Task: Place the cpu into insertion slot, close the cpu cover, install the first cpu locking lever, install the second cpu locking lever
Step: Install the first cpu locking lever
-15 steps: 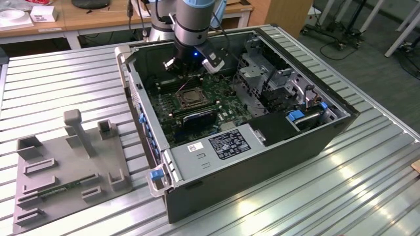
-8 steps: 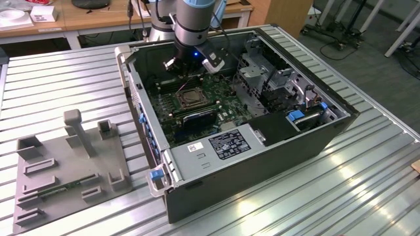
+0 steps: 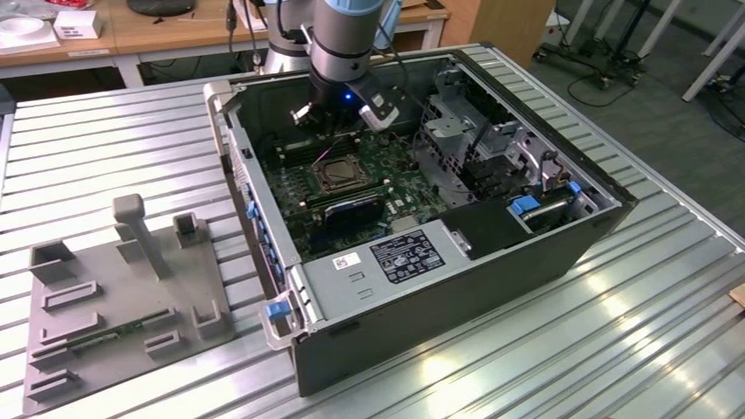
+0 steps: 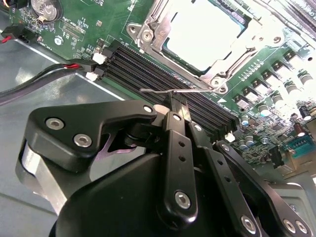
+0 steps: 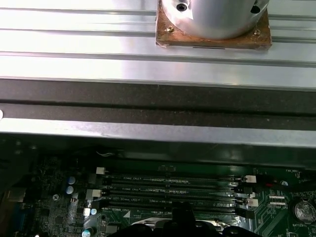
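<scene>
Silvery and bright, the cpu [image 4: 202, 32] lies flat in the insertion slot [image 3: 319, 177], just beyond the gripper's tip. The cpu cover [image 4: 157, 30] looks folded down around it, so the chip's plain metal top shows through the cover's square window. A thin wire locking lever [image 4: 153, 91] reaches from the socket's near side across to the gripper [image 4: 178, 106], whose fingers are drawn together. The wire meets their tip, though I cannot tell whether it is pinched or only pushed.

The step in hand looks to be seating this lever. To do it well, the push should follow the lever's own arc, down and then sideways under its catch. Pressure should be steady on the wire's bent end so it does not spring off, and stay clear of the black memory slots [image 4: 148, 69] lying between the gripper and the socket. Green circuit board [image 4: 98, 19] surrounds all this inside the open computer case [image 3: 466, 288], which rests on the ribbed metal bench [image 3: 105, 140].
</scene>
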`<action>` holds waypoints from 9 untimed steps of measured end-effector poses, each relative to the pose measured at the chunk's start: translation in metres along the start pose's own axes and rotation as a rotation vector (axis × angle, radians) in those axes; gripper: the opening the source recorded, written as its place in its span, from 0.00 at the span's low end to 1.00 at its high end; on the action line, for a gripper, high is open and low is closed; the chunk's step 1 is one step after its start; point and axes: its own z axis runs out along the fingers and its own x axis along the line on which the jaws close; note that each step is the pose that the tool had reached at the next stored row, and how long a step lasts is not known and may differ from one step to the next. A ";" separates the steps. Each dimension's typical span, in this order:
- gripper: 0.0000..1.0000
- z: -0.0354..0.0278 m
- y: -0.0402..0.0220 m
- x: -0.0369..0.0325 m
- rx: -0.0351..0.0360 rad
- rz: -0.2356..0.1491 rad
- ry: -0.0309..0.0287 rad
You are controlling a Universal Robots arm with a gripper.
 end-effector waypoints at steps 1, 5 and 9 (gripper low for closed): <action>0.11 0.0001 0.0001 0.0000 0.0000 0.000 0.0000; 0.11 0.0007 0.0000 0.0000 -0.0002 0.000 0.0000; 0.11 0.0014 -0.0002 -0.0002 0.0001 0.000 0.0001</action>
